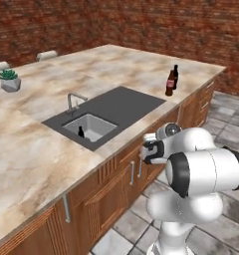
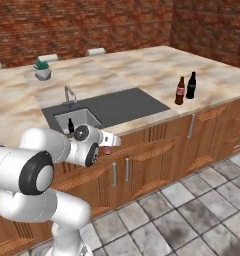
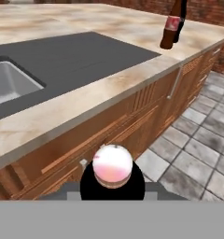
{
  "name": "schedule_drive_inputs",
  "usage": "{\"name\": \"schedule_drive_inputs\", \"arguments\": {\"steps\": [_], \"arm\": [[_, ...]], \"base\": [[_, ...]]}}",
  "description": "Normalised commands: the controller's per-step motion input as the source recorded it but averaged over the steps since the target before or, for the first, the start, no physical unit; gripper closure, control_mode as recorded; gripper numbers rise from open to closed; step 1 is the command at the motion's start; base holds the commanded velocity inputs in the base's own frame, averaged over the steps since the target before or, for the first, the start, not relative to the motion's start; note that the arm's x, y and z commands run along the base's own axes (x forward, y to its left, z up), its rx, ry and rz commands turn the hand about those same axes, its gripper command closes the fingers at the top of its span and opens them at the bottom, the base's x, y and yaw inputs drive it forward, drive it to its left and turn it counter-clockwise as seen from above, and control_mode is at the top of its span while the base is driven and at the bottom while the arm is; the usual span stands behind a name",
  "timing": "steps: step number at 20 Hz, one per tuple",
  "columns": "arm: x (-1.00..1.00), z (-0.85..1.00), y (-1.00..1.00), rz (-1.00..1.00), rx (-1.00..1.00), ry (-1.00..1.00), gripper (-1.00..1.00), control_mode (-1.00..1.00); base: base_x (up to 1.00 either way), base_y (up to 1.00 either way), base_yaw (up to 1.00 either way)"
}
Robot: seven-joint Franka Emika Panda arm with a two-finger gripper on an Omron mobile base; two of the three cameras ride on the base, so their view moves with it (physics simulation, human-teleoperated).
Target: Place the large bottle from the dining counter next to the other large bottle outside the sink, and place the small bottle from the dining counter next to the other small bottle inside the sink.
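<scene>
Pinkish-white small bottle point(image 3: 112, 165), round-capped, sits clamped in the gripper point(image 2: 108, 145) in front of the wooden cabinets point(image 1: 111, 184). Right base view shows two large bottles point(image 2: 180, 91) on marbled stone; left base view shows the small black bottle point(image 1: 81, 132) inside the grey metal sink point(image 1: 94, 124).

A small potted plant point(image 1: 9, 79) sits on the far counter before a red brick wall point(image 1: 141, 22), above grey floor tiles point(image 2: 192, 215).

The sink point(image 1: 91, 127) stands open from above, with only a small black bottle point(image 1: 81, 132) at its near-left side and the faucet point(image 1: 74, 101) behind, while two tall bottles point(image 1: 172, 80) crowd the counter's point(image 1: 32, 149) far right edge.
</scene>
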Motion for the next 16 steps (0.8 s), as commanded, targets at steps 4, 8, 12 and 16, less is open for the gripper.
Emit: {"name": "schedule_drive_inputs", "arguments": {"steps": [4, 8, 12, 16], "arm": [[0.00, 0.00, 0.00, 0.00, 0.00, 0.00, 1.00, 1.00], [0.00, 0.00, 0.00, 0.00, 0.00, 0.00, 1.00, 1.00], [0.00, 0.00, 0.00, 0.00, 0.00, 0.00, 1.00, 1.00], [0.00, 0.00, 0.00, 0.00, 0.00, 0.00, 1.00, 1.00]], "base": [[0.00, -0.32, 0.34], [0.00, -0.39, 0.31], [0.03, -0.46, 0.28], [0.17, -0.51, 0.25]]}}
